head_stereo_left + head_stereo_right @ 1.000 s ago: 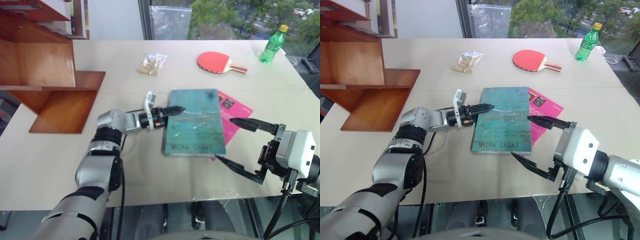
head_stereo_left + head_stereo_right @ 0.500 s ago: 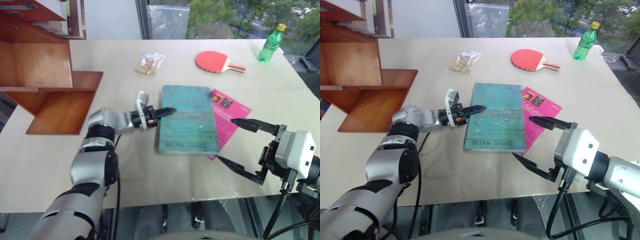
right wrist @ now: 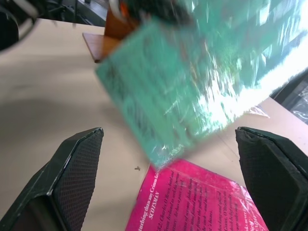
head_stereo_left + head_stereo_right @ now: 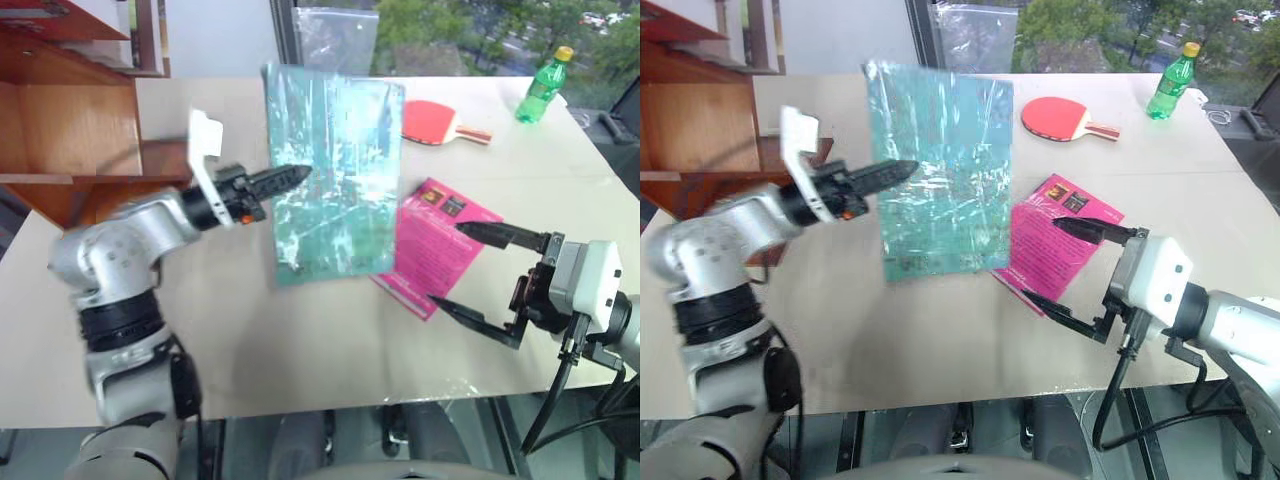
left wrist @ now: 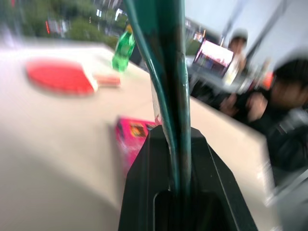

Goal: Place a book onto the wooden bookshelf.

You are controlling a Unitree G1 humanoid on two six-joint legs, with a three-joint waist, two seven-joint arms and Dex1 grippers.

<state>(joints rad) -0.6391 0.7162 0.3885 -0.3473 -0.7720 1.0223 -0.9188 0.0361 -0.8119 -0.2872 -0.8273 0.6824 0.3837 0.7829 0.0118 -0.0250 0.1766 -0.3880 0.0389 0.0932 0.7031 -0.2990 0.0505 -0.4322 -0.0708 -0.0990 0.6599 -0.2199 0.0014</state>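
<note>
In the head views a broad beige table (image 4: 300,340) is seen, backed at the far side by a window with trees beyond. The wooden bookshelf (image 4: 70,130) stands at the far left, cut off by the frame edge, so its full height cannot be made out. At the far right a green bottle (image 4: 545,88) is set upright, and a red paddle (image 4: 440,122) lies near it, partly hidden behind the book (image 4: 330,180). The book is held up off the table, its cover facing the camera, pinched at its left edge by the closed fingers of the left gripper (image 4: 290,178); the cover lettering is blurred and cannot be read. A pink booklet (image 4: 435,255) lies flat on the table just right of the book, its near-left corner covered by it. The right gripper (image 4: 480,275) is held at the near right, fingers spread wide around nothing. In the left wrist view the two black fingers (image 5: 144,192) are seen clamped on the book's teal edge (image 5: 168,72), with the table, paddle, bottle and booklet blurred behind; people are seen beyond the table, too smeared for detail. In the right wrist view the wide-apart fingers (image 3: 72,173) frame the lifted book (image 3: 192,86) and the booklet (image 3: 192,202) beneath, a corner of the bookshelf (image 3: 115,33) showing beyond.
</note>
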